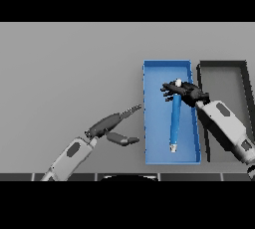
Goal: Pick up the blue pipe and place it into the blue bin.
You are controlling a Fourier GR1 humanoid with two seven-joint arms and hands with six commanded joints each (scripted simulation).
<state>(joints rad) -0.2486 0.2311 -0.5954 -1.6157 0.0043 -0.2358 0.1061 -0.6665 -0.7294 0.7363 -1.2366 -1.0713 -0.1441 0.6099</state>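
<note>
The blue pipe (pixel 176 118) lies lengthwise over the floor of the blue bin (pixel 152 123), its pale-capped upper end (pixel 178 81) towards the far wall and its lower end near the near wall, so that its whole length falls within the bin's rim. Whether it rests fully on the floor or is lifted a little at the upper end cannot be told from this view. The right hand (pixel 185 91) reaches in from the right side across the bin's right wall, its dark fingers extended leftward over the pipe's upper end; the fingers appear fairly straight and spread, not wrapped tightly, yet whether they pinch the pipe or merely lie against it is not resolvable. The hand sits at the pipe's end and not its middle, which would let the long body swing down into the narrow tray parallel to its sides. Judged from this arrangement, the placing step is at or near completion, and what remains is to free the hand and lift it clear without dragging the pipe. A dark bin (pixel 242 73) stands just beside the blue one on the right. The left hand (pixel 117 123) lies idle, fingers relaxed and pointing at the bin's left wall, on the grey table (pixel 64 63).
</note>
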